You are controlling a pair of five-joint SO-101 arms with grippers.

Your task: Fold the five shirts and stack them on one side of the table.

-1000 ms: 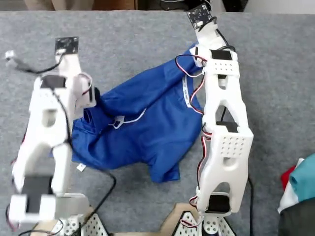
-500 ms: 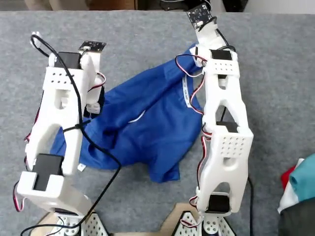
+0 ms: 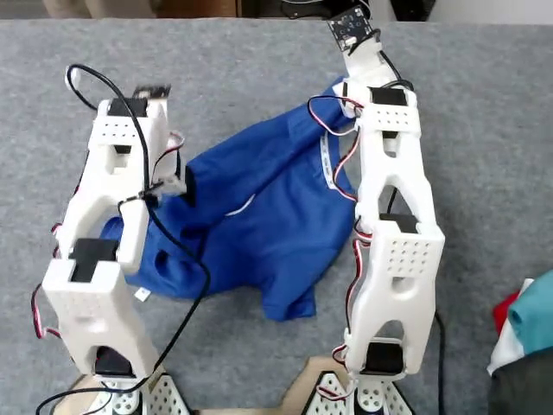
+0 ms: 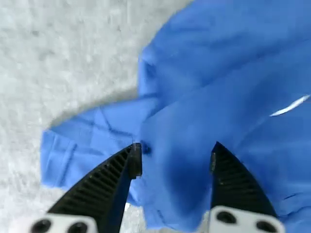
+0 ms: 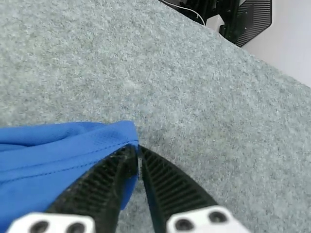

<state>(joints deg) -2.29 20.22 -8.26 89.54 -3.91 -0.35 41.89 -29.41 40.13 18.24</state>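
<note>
A crumpled blue shirt [image 3: 259, 225] lies in the middle of the grey table. My left gripper [image 3: 184, 181] hovers over the shirt's left part. In the left wrist view it [image 4: 176, 156] is open, with blue shirt cloth [image 4: 233, 73] and a folded sleeve below its jaws. My right gripper [image 3: 340, 91] is at the shirt's far corner. In the right wrist view it [image 5: 137, 151] is shut on the hem of the blue shirt [image 5: 48, 160], low over the table.
A heap of other clothes [image 3: 523, 328], teal, red, white and dark, sits at the table's right front edge. Bare grey felt [image 3: 484, 130] stretches to the right and far left of the shirt. Dark equipment [image 5: 233, 19] stands beyond the table's far edge.
My left arm has swung right and toward the near edge, bringing its gripper over the shirt's left part. The right arm has stayed still, holding the far corner.
</note>
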